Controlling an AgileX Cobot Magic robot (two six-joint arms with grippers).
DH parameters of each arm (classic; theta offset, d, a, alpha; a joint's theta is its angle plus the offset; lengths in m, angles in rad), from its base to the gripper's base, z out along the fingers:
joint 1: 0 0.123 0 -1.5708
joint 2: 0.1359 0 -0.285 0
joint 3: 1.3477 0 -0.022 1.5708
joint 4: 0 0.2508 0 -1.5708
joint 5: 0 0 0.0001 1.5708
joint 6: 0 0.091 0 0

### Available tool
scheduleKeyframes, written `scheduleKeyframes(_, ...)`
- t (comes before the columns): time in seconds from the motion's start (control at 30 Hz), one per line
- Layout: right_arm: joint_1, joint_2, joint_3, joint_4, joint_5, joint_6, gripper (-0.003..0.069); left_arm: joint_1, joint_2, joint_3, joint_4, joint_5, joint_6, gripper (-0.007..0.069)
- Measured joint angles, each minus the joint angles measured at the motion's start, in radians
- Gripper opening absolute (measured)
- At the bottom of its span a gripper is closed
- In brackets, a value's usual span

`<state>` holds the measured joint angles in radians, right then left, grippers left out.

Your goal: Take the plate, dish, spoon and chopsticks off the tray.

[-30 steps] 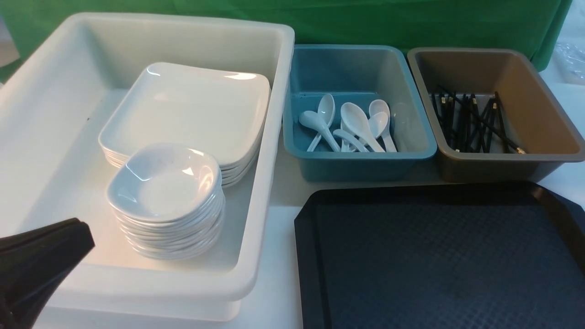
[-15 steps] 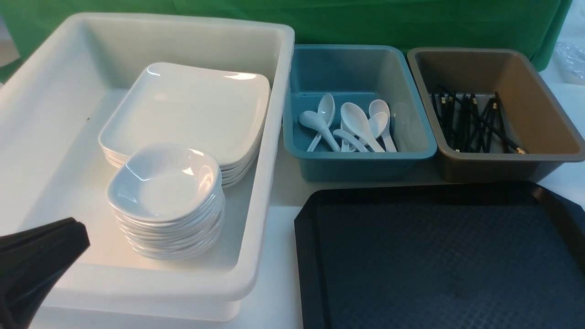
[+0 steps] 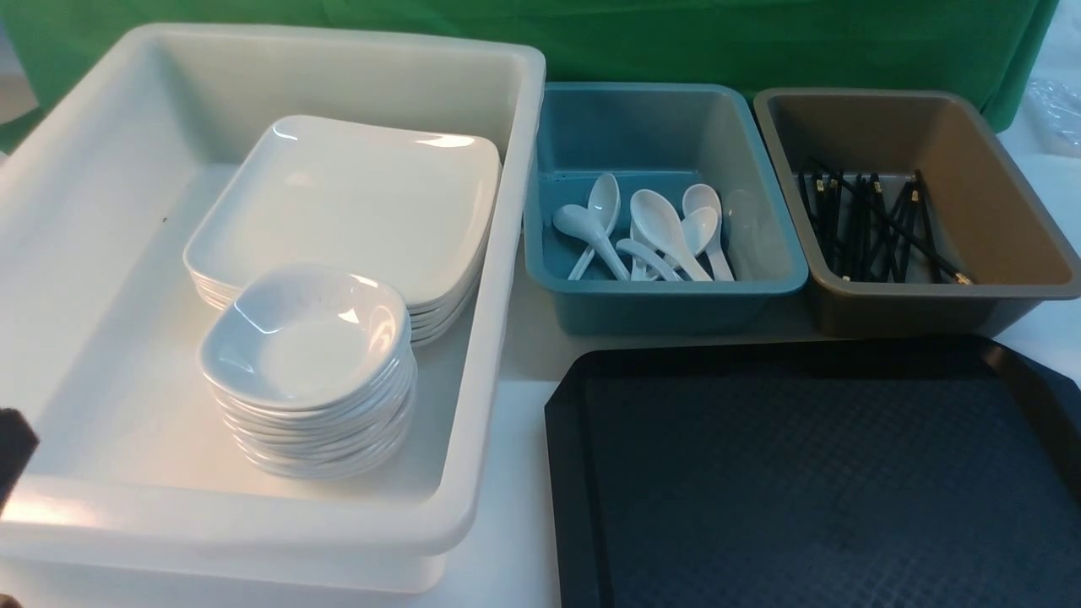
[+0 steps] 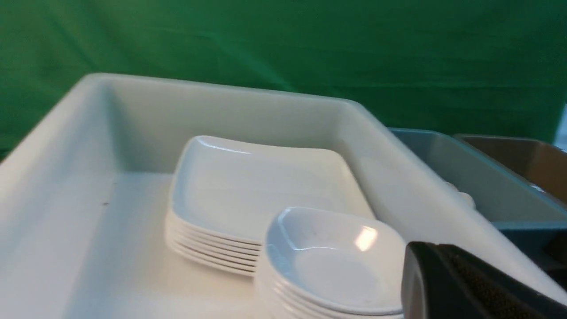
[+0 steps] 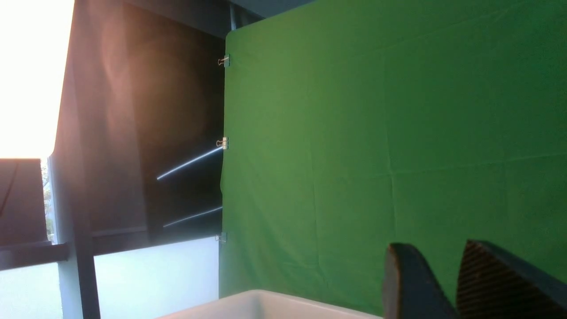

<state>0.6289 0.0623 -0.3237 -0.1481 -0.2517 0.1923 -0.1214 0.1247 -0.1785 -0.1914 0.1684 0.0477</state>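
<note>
Starting at your left: the left gripper (image 4: 447, 283) shows jaws pressed together beside the white tub (image 3: 507, 253) holding the plate (image 3: 355, 198) stack; spoons (image 3: 659, 224) — chopsticks (image 3: 870, 224) — binned; tray (image 3: 811, 473) bare; right gripper (image 5: 447, 274) jaws slightly parted.

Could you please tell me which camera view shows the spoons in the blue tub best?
The front view: the spoons lie in plain sight in the blue tub. The left wrist view shows only a bit of them, the right wrist view nothing of them.
</note>
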Motion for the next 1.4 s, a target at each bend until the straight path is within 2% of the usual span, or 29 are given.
scheduleKeyframes(0.07,0.000,0.000,0.000,0.000,0.000,0.000,0.0234,0.076,-0.038,0.051,0.021,-0.011,-0.005,0.0004)
scheduleKeyframes(0.23,0.000,0.000,0.000,0.000,0.000,0.000,0.0235,0.171,-0.116,0.146,0.054,-0.014,-0.013,0.0004)
scheduleKeyframes(0.6,0.000,0.000,0.000,0.000,0.000,0.001,0.0237,0.163,-0.125,0.185,0.080,0.054,-0.036,0.0004)
scheduleKeyframes(1.4,0.000,0.000,0.000,0.000,0.000,0.001,0.0237,0.151,-0.126,0.185,0.129,0.054,-0.018,0.0004)
